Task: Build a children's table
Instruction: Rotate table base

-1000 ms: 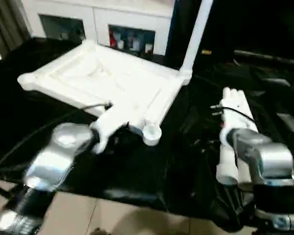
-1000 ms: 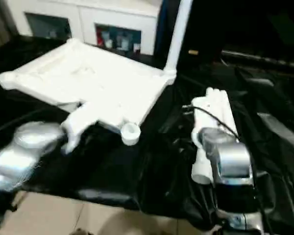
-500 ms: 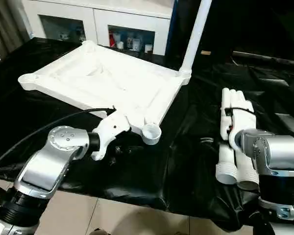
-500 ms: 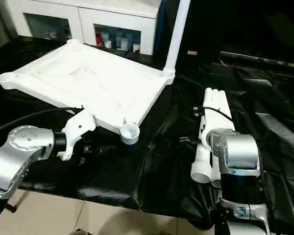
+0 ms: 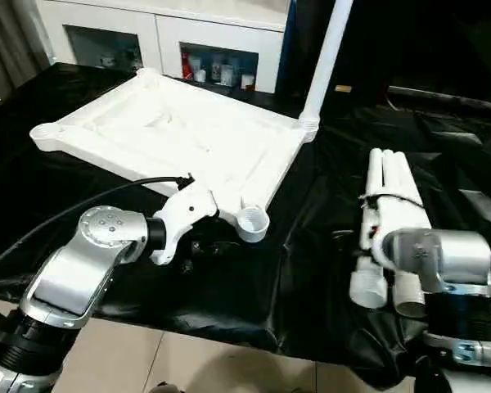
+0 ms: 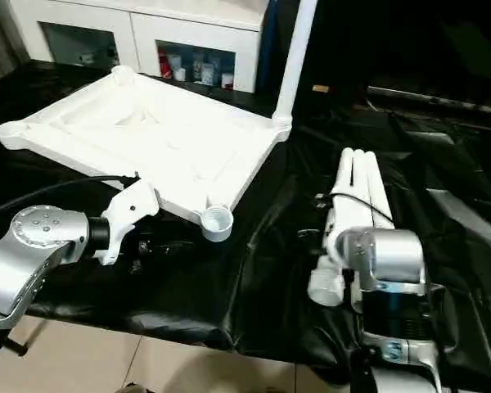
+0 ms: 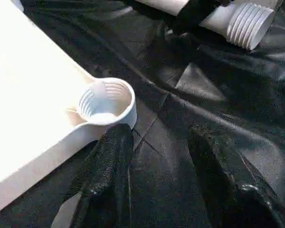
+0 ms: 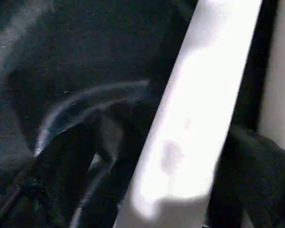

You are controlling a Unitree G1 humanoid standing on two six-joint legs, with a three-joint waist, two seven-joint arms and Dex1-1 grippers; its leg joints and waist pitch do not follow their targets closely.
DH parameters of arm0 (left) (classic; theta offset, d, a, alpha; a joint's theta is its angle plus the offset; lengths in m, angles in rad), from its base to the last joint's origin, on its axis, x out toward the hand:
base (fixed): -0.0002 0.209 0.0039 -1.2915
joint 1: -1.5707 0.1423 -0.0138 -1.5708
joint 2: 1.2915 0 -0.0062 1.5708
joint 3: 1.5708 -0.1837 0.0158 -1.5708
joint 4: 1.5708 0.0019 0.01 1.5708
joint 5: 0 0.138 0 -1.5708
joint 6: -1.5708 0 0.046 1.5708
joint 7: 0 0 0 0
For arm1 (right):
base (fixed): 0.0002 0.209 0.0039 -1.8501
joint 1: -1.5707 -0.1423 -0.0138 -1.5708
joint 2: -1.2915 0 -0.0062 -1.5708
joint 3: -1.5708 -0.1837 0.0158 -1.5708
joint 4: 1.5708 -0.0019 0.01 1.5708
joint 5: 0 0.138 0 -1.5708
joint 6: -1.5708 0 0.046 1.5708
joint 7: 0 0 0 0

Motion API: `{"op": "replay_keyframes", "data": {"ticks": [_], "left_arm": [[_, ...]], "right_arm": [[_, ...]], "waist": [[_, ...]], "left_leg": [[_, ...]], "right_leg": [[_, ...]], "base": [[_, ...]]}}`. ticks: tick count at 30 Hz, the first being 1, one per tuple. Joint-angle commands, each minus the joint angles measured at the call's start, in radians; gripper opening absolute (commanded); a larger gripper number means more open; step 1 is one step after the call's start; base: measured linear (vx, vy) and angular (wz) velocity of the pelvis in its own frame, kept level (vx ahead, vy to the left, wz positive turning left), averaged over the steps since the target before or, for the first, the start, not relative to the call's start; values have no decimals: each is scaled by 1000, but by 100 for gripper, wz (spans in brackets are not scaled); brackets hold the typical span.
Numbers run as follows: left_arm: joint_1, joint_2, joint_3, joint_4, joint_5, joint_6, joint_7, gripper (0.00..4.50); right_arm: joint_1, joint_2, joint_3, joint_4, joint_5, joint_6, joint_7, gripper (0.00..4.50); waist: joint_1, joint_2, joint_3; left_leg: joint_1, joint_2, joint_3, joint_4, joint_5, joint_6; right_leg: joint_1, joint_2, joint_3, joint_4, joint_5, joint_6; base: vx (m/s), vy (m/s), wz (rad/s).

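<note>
Black sheet (image 5: 311,270) bears tabletop (image 5: 180,135); near corner socket (image 5: 252,221) hollow.

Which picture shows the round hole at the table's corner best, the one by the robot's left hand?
The left wrist view. It looks right into the corner socket, so you see the ridges inside, with the left gripper open beside it. Both eye views show the socket smaller, from above, at the near corner of the upside-down table top.
</note>
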Motion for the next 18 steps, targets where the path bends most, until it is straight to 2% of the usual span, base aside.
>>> {"op": "replay_keyframes", "data": {"ticks": [1, 4, 5, 8, 9, 12, 13, 14, 18], "left_arm": [[-10, 10, -3, -23, -11, 2, 10, 228], [-11, 11, -2, -21, -9, -1, 12, 228], [-11, 11, -2, -21, -10, -1, 13, 228], [-12, 10, -2, -19, -9, -8, 16, 228], [-14, 9, -2, -16, -7, -13, 18, 228], [-21, 8, -3, -11, -5, -17, 25, 228], [-26, 8, -3, -13, -14, -6, 29, 228], [-26, 8, -3, -15, -16, -3, 29, 228], [-25, 6, 2, -32, -48, 37, 13, 228]], "right_arm": [[-16, 15, -36, 33, 18, -10, -7, 441], [-22, 27, -53, 52, 24, -17, -10, 441], [-25, 28, -54, 59, 24, -19, -10, 416], [-34, 37, -68, 81, 28, -30, -16, 403], [-38, 41, -74, 87, 31, -32, -19, 389], [-46, 46, -84, 101, 37, -37, -23, 365], [-57, 57, -106, 126, 40, -46, -34, 353], [-60, 60, -111, 131, 42, -48, -36, 329], [-80, 81, -170, 183, 55, -72, -65, 308]], "waist": [[4, 2, -72], [4, 2, -72], [5, 3, -72], [5, 3, -72], [5, -3, -72], [4, -1, -72], [5, -9, -72], [5, -10, -72], [6, -10, -72]], "left_leg": [[11, -34, 25, -55, -125, -56], [10, -34, 25, -55, -126, -55], [10, -34, 25, -55, -122, -55], [11, -34, 26, -55, -125, -58], [10, -34, 26, -55, -123, -57], [11, -34, 25, -56, -133, -59], [10, -35, 26, -55, -129, -57], [9, -34, 26, -56, -130, -56], [13, -33, 26, -56, -151, -67]], "right_leg": [[48, -7, 19, -62, -92, -146], [48, -8, 19, -62, -92, -148], [48, -8, 18, -61, -88, -146], [47, -8, 19, -62, -93, -144], [48, -8, 18, -62, -95, -142], [47, -9, 18, -63, -114, -137], [48, -9, 18, -62, -120, -133], [47, -10, 18, -62, -131, -130], [40, -11, 17, -63, -153, -123]], "base": [[0, 0, 0], [0, 0, 0], [0, 0, 0], [0, 0, 0], [0, 0, 0], [0, 0, 0], [0, 0, 0], [0, 0, 0], [0, 0, 0]]}}
